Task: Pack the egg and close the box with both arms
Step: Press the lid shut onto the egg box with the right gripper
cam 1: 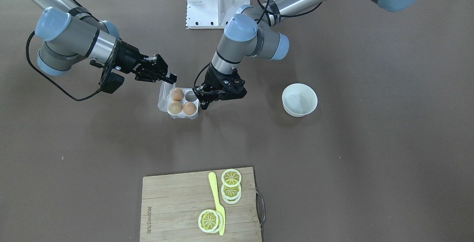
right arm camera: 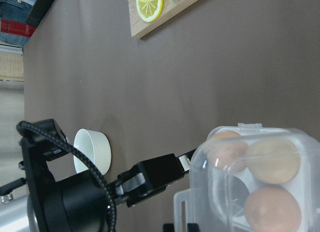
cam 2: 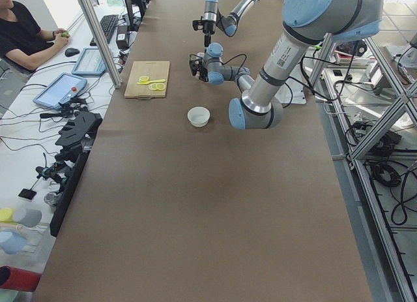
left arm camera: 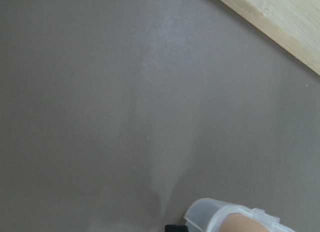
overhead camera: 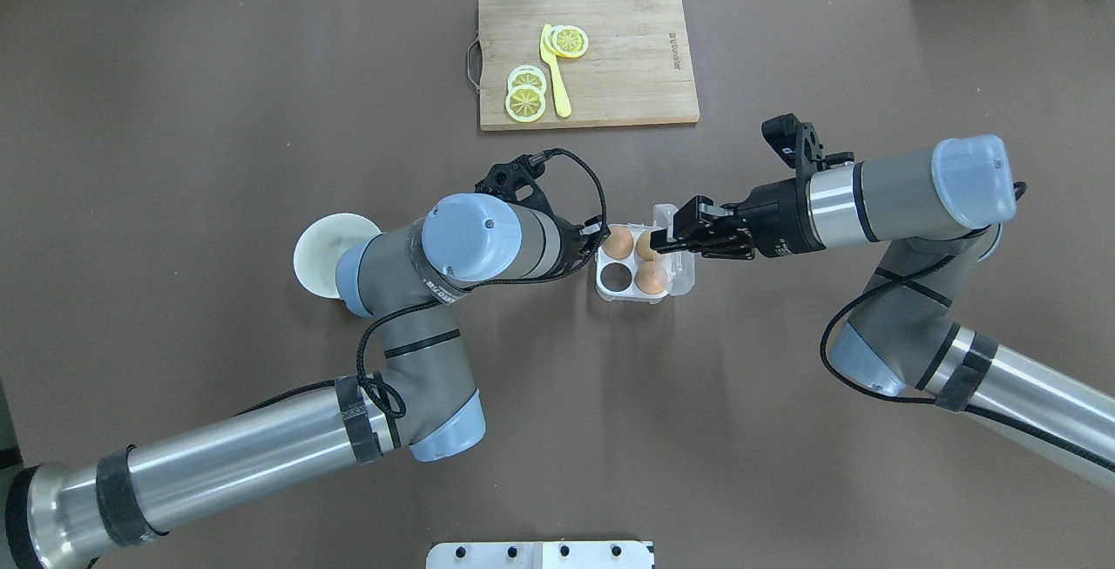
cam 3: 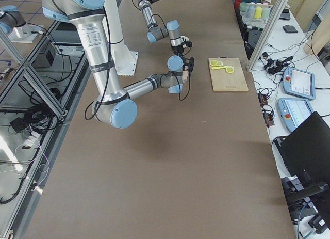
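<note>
The clear box stands mid-table with three eggs in it and one empty cell. The pinkish-orange egg lies in the cell beside my left gripper, which is shut at the box's side. One of its fingers shows in the right wrist view. A paler tan egg and another orange-brown egg fill two other cells. My right gripper is part open at the edge of the hinged lid, which is tilted partway over the eggs.
A white bowl stands behind my left wrist, apart from the box. A wooden cutting board with lemon slices and a yellow knife lies at the far edge. The robot base is at the near edge.
</note>
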